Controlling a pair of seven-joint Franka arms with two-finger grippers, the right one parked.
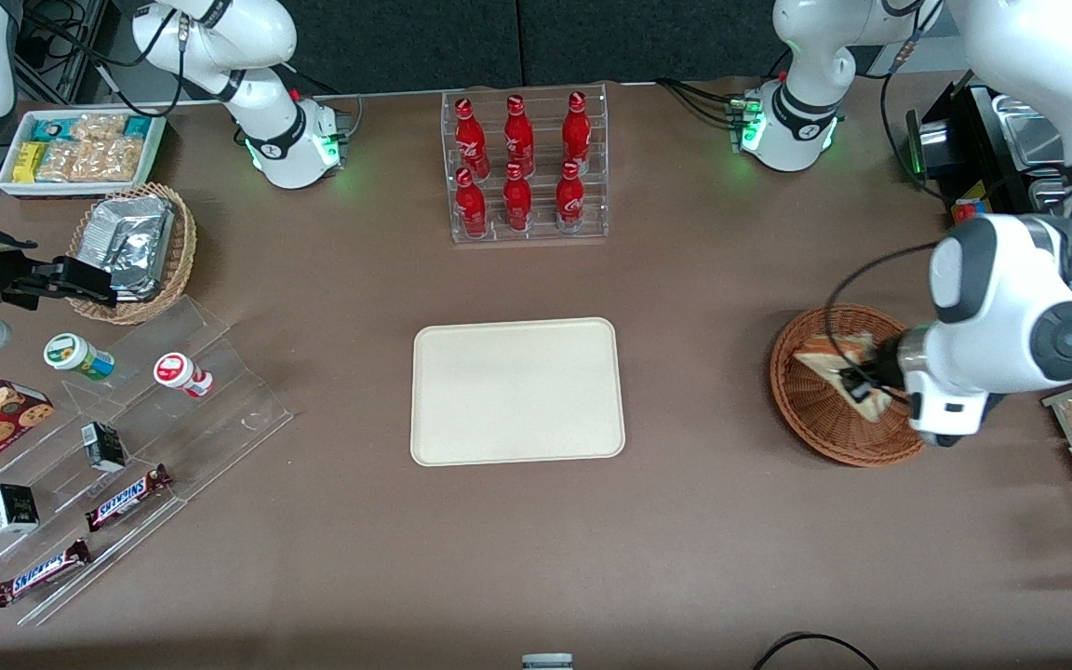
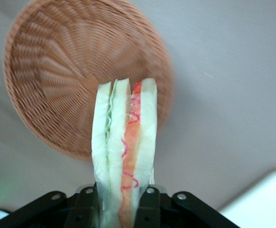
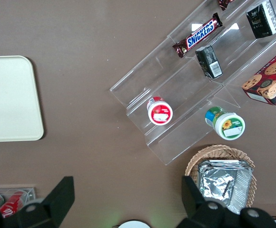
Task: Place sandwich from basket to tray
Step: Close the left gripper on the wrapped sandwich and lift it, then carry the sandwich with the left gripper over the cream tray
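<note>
Brown tabletop [image 1: 685,521] carries everything here. Nearest the front camera, toward the parked arm's end, two Snickers bars [image 1: 127,496] lie on a clear stepped acrylic stand [image 1: 173,419]. A little farther from the camera, the cream tray [image 1: 517,391] sits flat at the middle of the table with nothing on it. Level with it, toward the working arm's end, is the reddish-brown wicker basket [image 1: 824,419]. The left gripper [image 1: 862,383] hangs over the basket, clenched on the sandwich [image 1: 838,358]. In the left wrist view the two black fingers [image 2: 150,202] press the sides of the wedge [image 2: 126,152], which stands out from them showing white bread with green and red filling; the basket [image 2: 57,71] lies under it, apart from it, so the sandwich is lifted clear of the weave. Farthest from the camera, at the table's edge, a clear rack of red bottles [image 1: 522,167] stands upright.
</note>
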